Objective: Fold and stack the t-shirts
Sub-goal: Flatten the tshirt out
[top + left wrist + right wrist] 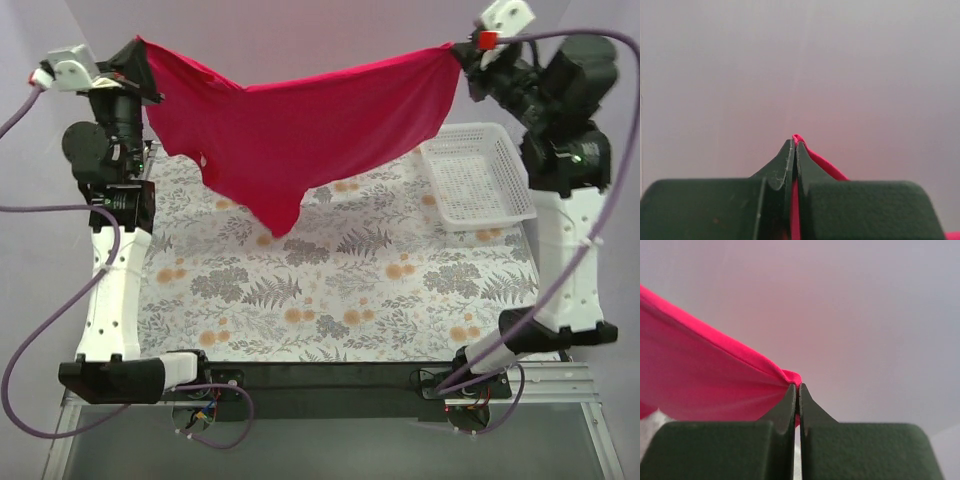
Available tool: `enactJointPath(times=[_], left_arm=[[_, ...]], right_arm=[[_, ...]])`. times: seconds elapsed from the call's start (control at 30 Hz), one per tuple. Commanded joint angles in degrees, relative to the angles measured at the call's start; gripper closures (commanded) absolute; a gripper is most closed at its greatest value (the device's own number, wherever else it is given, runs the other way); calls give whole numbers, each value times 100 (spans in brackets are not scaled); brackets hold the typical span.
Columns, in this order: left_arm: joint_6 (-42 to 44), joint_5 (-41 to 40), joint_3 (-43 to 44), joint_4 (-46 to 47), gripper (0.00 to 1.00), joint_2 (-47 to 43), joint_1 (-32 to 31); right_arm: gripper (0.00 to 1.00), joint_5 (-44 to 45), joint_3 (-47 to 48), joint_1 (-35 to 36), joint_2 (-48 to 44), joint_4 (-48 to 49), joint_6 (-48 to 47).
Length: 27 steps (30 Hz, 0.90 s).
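High over the floral table, holds the magenta-red t-shirt spread in the air between both arms; pinches one edge in the left gripper, jaws clamped together on cloth; grips the opposite edge in the right gripper likewise; lets the middle sag downward, left of the white mesh basket

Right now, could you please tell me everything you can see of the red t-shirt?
The t-shirt is plain magenta-red, soft, wrinkled cloth, with a small white tag. It hangs stretched in the air between the two arms: the left gripper is shut on one corner, the right gripper on the other. Its top edge sags in the middle, and the rest droops to a point above the floral table cover; whether that tip touches the cover cannot be told.
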Motion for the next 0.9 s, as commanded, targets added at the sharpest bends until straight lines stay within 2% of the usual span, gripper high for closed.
enactJointPath(times=[0.0, 0.3, 0.53, 0.7, 0.8, 0.87], left_arm=[[-105, -504, 470, 480, 100, -664, 14], [115, -724, 771, 655, 100, -1694, -12], [457, -847, 587, 603, 100, -1835, -197], [616, -900, -589, 655, 100, -1704, -223], [660, -891, -1597, 918, 100, -1528, -223], [747, -882, -2180, 1190, 100, -1212, -223]], right_arm=[[99, 520, 399, -13, -725, 770, 120], [99, 689, 716, -48, -1718, 789, 32], [99, 531, 40, -66, -1982, 648, -82], [99, 250, -742, -57, -1869, 560, 41], [99, -197, -1795, -57, -1781, 542, 137], [99, -533, -2813, -66, -1649, 612, 112]])
